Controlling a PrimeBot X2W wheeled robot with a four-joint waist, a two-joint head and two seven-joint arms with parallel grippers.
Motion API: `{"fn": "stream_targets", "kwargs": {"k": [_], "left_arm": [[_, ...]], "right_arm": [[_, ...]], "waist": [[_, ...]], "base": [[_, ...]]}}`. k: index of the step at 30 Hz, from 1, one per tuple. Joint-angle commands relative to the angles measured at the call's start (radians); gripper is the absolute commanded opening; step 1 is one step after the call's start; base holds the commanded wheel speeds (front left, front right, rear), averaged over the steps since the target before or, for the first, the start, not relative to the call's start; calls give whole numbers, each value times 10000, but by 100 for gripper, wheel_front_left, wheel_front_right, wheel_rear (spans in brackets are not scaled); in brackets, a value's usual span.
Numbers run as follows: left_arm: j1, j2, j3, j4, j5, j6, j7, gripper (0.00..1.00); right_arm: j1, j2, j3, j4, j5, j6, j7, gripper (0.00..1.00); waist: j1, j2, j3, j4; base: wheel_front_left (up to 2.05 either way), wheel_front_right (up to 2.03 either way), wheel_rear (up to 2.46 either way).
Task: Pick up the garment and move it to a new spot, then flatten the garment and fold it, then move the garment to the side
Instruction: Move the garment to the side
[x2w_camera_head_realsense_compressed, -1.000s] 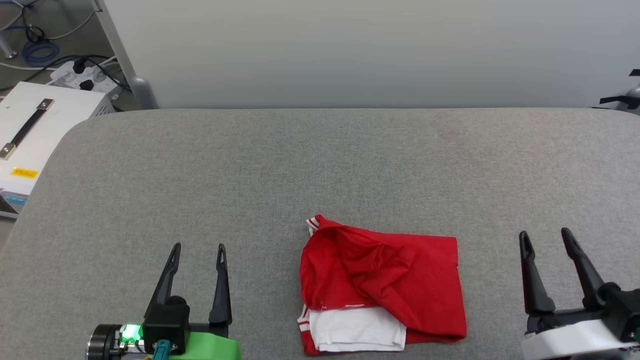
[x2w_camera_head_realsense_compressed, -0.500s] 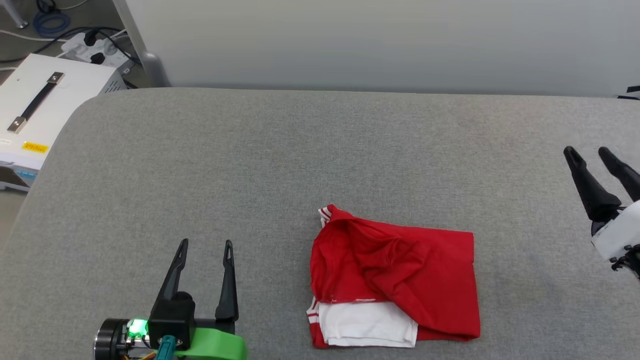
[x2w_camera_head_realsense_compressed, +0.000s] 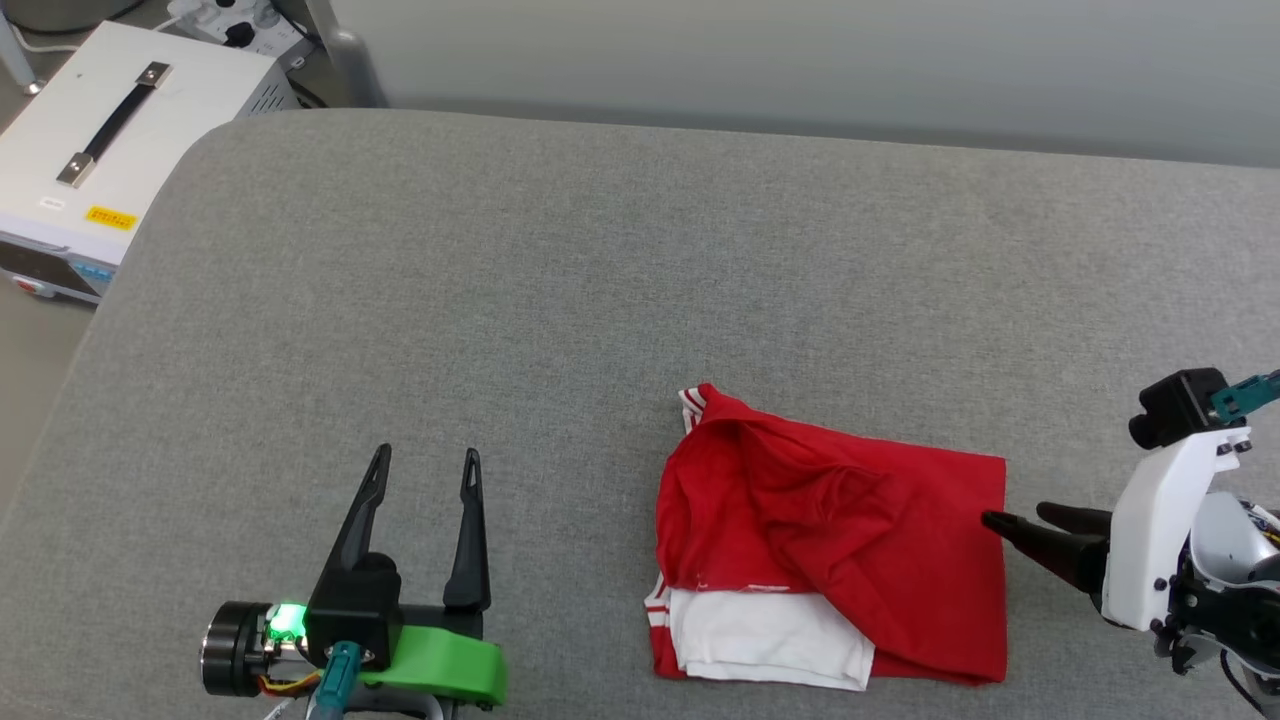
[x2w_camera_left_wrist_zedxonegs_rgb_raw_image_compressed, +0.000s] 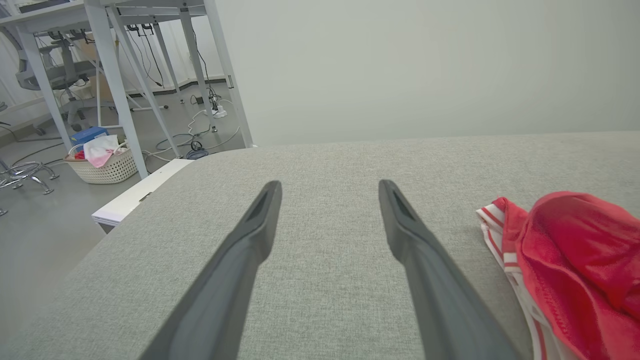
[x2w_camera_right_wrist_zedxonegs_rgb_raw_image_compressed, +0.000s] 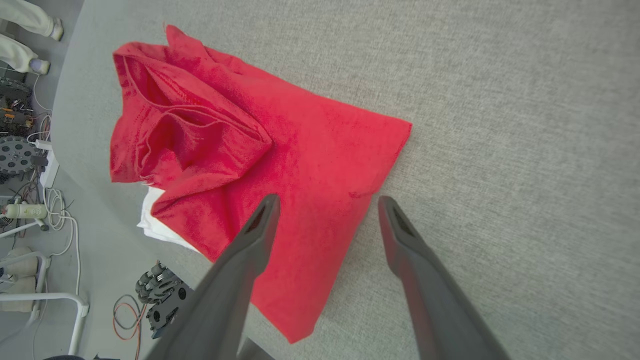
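The right pincer (x2w_camera_head_realsense_compressed: 1022, 518) gapes wide and empty at the right edge of the garment (x2w_camera_head_realsense_compressed: 850, 540), probably lined up to nip it; contact is hard to judge. The garment lies roughly folded on the grey worktop (x2w_camera_head_realsense_compressed: 600, 300). The left pincer (x2w_camera_head_realsense_compressed: 426, 455), equally wide and empty, waits well apart.

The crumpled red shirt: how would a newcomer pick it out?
Look at the wide grey fabric-covered table. Near its front edge, right of centre, lies the crumpled red shirt. Its bright red sets it apart; a white sleeve with striped trim peeks out below.
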Motion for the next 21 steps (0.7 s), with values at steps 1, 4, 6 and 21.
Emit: {"fn": "stream_targets", "kwargs": {"k": [1, 4, 6, 21], "left_arm": [[-214, -72, -3, 7, 44, -34, -59, 100], [-397, -129, -16, 27, 38, -61, -59, 100], [-486, -151, -29, 33, 40, -85, -59, 100], [-734, -225, -7, 215, 61, -210, -59, 100]], "right_arm": [[88, 17, 129, 133, 51, -4, 44, 100], [-19, 290, 564, 707, 19, -4, -113, 100], [-165, 473, 684, 1055, 52, -4, -299, 100], [-553, 374, 2148, 2406, 245, -4, -1788, 0]], "waist": [[0, -1, 269, 205], [0, -1, 598, 367], [0, -1, 745, 438], [0, -1, 943, 707]], "base": [[0, 0, 0], [0, 0, 0], [0, 0, 0], [0, 0, 0]]}}
